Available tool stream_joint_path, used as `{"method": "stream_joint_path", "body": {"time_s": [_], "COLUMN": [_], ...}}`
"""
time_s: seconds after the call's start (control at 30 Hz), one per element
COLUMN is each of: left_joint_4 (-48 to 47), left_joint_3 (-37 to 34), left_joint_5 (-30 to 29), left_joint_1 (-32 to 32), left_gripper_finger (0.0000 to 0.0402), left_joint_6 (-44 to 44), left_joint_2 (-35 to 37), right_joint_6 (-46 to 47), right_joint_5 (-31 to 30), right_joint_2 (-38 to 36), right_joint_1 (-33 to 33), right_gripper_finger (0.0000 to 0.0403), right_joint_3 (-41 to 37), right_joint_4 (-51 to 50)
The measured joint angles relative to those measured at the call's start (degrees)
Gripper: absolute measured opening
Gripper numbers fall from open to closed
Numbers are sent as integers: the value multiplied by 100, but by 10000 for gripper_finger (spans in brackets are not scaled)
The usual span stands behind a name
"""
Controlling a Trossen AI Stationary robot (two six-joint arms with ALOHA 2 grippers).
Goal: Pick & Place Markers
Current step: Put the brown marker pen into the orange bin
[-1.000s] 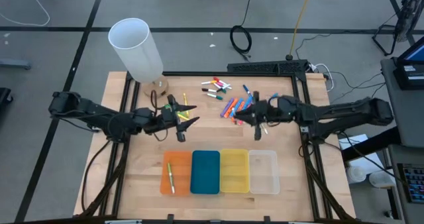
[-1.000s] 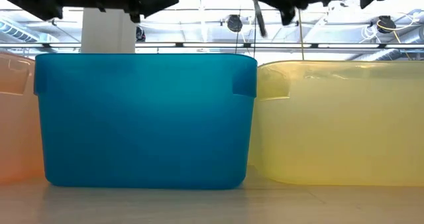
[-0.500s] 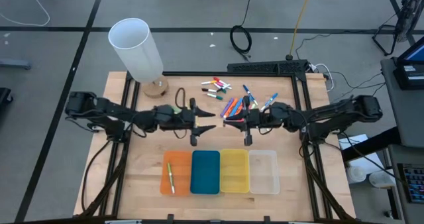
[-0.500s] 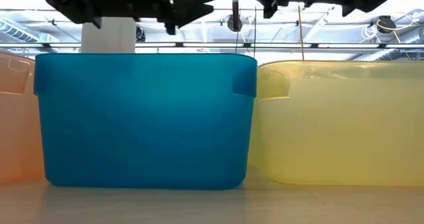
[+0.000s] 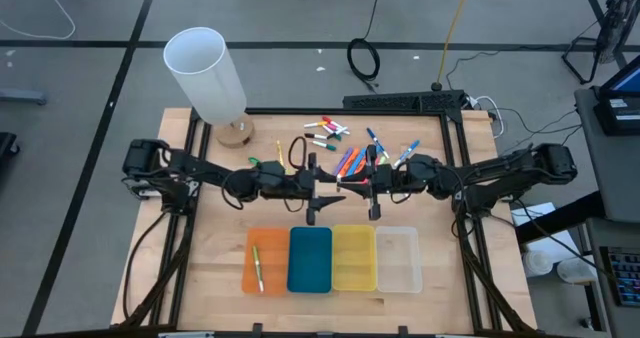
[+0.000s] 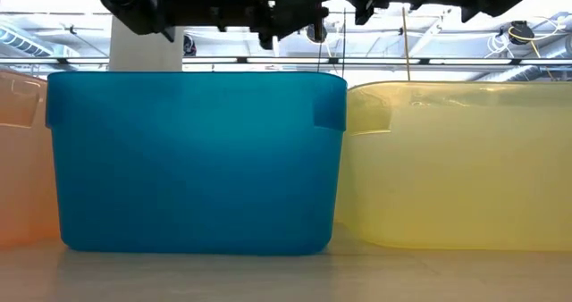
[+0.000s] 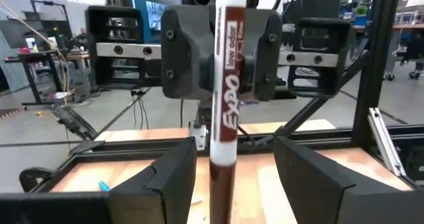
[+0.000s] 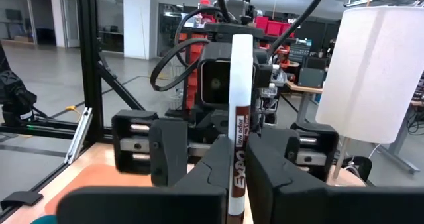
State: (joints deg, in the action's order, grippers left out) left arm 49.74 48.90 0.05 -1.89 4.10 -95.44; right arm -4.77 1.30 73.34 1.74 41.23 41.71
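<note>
A white marker (image 8: 240,85) with a brown label band and a brown lower end stands upright in the air above the middle of the table, with my right gripper (image 8: 237,159) shut on it. My left gripper (image 7: 233,148) faces it from the table's left. It is open, with one finger on each side of the marker (image 7: 225,111), not touching it. In the high view the two grippers meet nose to nose, left (image 5: 328,183) and right (image 5: 354,184). More markers (image 5: 350,161) lie loose on the far half of the table. A green marker (image 5: 257,268) lies in the orange tray (image 5: 268,246). My right gripper pinches the marker between its two fingers at the printed middle of its barrel (image 8: 236,174). The fingers come level from the table's right side and lie across the marker. The marker stands upright, white end up, lifted clear of the table.
Four trays stand in a row at the near side: orange, blue (image 5: 310,260), yellow (image 5: 354,258) and clear (image 5: 397,259). A white cylinder (image 5: 205,73) on a wooden foot stands at the far left. Black frame rails (image 5: 400,103) edge the table.
My left gripper has moved toward the table's right edge, up to the marker held by my right gripper, and its fingers now stand on either side of it. My right gripper first shifted a little toward the left and brought the marker from tilted to upright, then kept still.
</note>
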Motion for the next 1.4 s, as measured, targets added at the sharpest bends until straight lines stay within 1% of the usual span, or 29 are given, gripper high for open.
{"method": "stream_joint_path", "body": {"time_s": [0.2, 0.27, 0.33, 0.37, 0.47, 0.5, 0.6, 0.67, 0.77, 0.87, 0.97, 1.0, 1.03, 1.1, 1.13, 1.2, 1.3, 1.4], "left_joint_4": [-11, -8, -18, -20, -32, -47, -132, -482, -1090, -1586, -2363, -2801, -3311, -4126, -4558, -5270, -5787, -5784], "left_joint_3": [332, 339, 339, 339, 339, 339, 341, 337, 302, 200, 103, 77, 55, 56, 57, 48, -1, -245], "left_joint_5": [-6, -9, -9, -9, -24, -1, -11, -17, -54, -18, -28, -154, -318, -874, -1164, -1678, -2154, -2833], "left_joint_1": [0, 0, 0, 0, 15, 35, 64, 46, -96, -425, -918, -1131, -1372, -1882, -2144, -2648, -3290, -3707], "left_gripper_finger": [208, 197, 167, 145, 53, 32, 31, 31, 31, 31, 31, 31, 31, 31, 31, 31, 31, 31], "left_joint_6": [15, 27, 77, 107, 180, 162, 85, 142, 105, 77, 16, -44, -172, -573, -884, -1785, -3482, -4950], "left_joint_2": [-177, -175, -175, -175, -175, -175, -151, -42, 213, 499, 859, 1020, 1177, 1353, 1426, 1514, 1515, 1440], "right_joint_6": [60, 60, 60, 60, 72, 67, 71, 84, 69, 65, 146, 224, 282, 328, 341, 327, 255, 244], "right_joint_5": [2, 3, 8, 21, 39, 26, 1, -83, -398, -737, -742, -739, -721, -730, -744, -750, -745, -755], "right_joint_2": [0, 0, 0, 0, 0, 0, 0, -51, -165, -305, -506, -543, -579, -660, -668, -702, -734, -764], "right_joint_1": [0, 0, 0, 0, 3, 7, 2, 2, 44, 90, 167, 191, 222, 301, 327, 373, 404, 399], "right_gripper_finger": [13, 13, 13, 13, 17, 21, 44, 64, 93, 117, 134, 138, 140, 142, 142, 140, 134, 130], "right_joint_3": [0, 0, 0, 1, 2, 2, 2, 2, 13, -30, -48, -48, -48, -55, -59, -57, -57, -59], "right_joint_4": [-11, -23, -35, -34, -33, -35, -46, -125, -473, -971, -1368, -1450, -1500, -1684, -1661, -1620, -1552, -1472]}}
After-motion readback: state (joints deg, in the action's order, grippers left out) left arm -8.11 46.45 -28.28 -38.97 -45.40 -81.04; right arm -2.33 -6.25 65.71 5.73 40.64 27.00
